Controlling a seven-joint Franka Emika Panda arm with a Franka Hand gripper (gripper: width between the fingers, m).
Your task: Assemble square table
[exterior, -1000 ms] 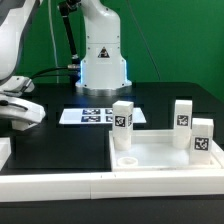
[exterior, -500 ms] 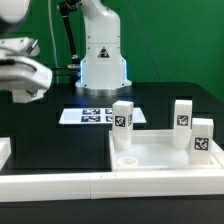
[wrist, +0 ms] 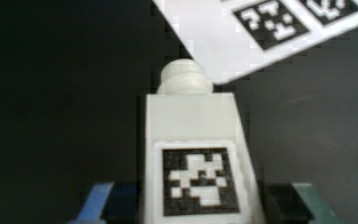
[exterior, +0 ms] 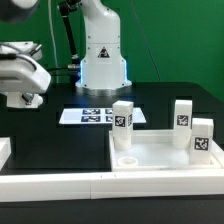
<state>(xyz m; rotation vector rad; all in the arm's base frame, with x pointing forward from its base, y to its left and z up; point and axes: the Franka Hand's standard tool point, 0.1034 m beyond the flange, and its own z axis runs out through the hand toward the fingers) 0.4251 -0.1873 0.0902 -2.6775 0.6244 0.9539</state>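
The square table top point(exterior: 150, 160), a white tray with a raised rim, lies at the exterior view's right. Three white tagged legs stand upright on it: one at its far left corner point(exterior: 122, 115), one at the far right point(exterior: 184, 112), one at the near right point(exterior: 203, 138). My gripper point(exterior: 25, 98) hangs above the table at the exterior view's left, away from the top. In the wrist view the gripper point(wrist: 199, 205) is shut on the fourth leg point(wrist: 194, 130), tag facing the camera, peg end pointing away, between the blue fingertips point(wrist: 101, 203).
The marker board point(exterior: 98, 115) lies flat behind the table top and shows in the wrist view point(wrist: 265, 30). The robot base point(exterior: 102, 55) stands at the back. A long white border bar point(exterior: 60, 185) runs along the front, with a white block point(exterior: 4, 152) at the left edge.
My gripper has risen from low over the table at the exterior view's left. The top and its three legs have not moved.
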